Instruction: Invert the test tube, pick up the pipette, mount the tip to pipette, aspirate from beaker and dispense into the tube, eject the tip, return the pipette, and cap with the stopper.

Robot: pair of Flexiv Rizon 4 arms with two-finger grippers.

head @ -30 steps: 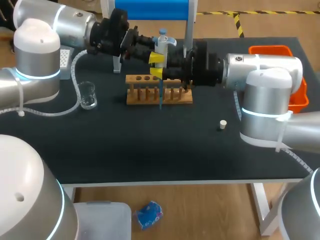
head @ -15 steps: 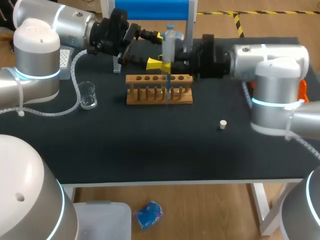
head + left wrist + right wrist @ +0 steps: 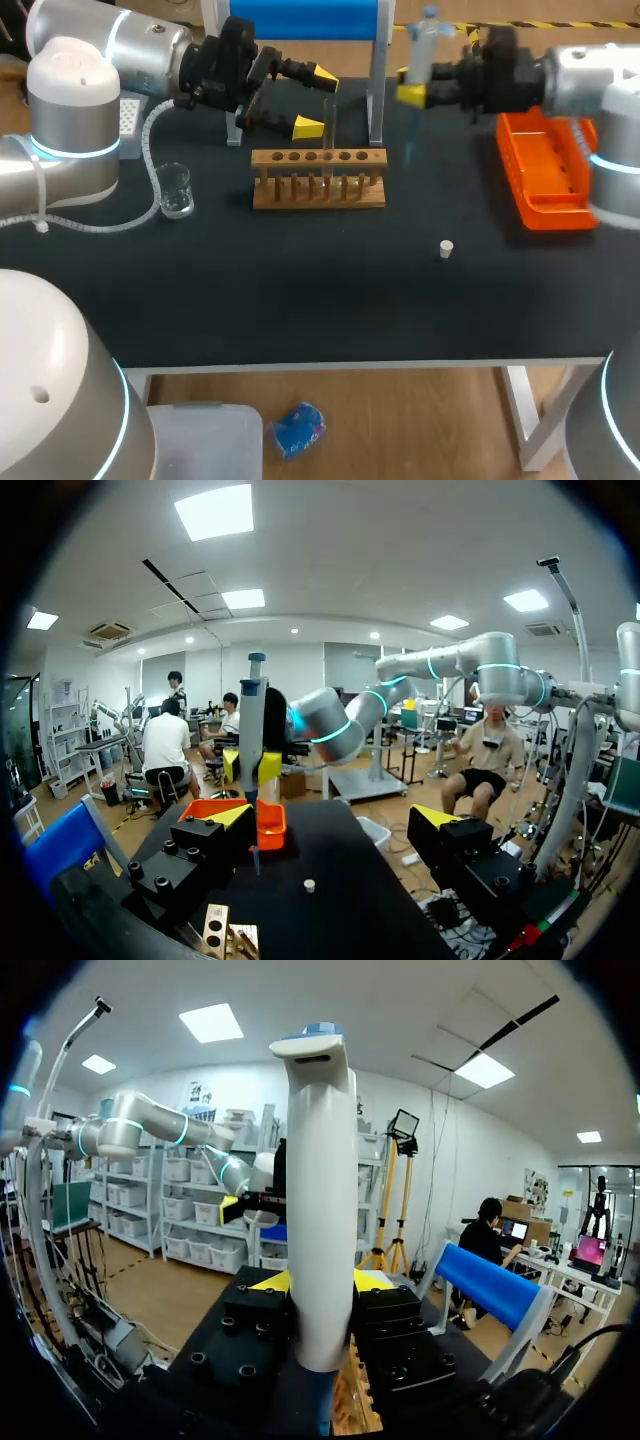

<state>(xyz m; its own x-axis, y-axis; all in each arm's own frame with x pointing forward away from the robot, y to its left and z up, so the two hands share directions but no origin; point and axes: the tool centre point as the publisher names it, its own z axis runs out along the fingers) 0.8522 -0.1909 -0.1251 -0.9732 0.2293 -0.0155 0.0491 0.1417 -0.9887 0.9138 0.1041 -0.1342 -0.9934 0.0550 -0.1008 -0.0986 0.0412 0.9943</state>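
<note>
My right gripper (image 3: 405, 85) is shut on the white pipette (image 3: 425, 40), holding it upright at the back right beside the orange bin (image 3: 545, 175). In the right wrist view the pipette (image 3: 320, 1210) fills the space between the fingers. My left gripper (image 3: 315, 100) stands open above the wooden rack (image 3: 318, 190), its yellow tips either side of a clear test tube (image 3: 328, 140) standing in the rack. In the left wrist view that gripper (image 3: 335, 820) holds nothing, and the pipette (image 3: 252, 735) is ahead of it. The white stopper (image 3: 446, 248) lies on the table. The glass beaker (image 3: 176, 190) stands at the left.
A blue-topped stand (image 3: 300, 20) rises behind the rack. A white tip box (image 3: 131, 113) sits at the back left under my left arm. A cable loops past the beaker. The dark table (image 3: 300, 300) stretches in front of the rack.
My right arm has carried the pipette up from the rack to the back right, near the orange bin. My left gripper has opened, and the tube stays in the rack.
</note>
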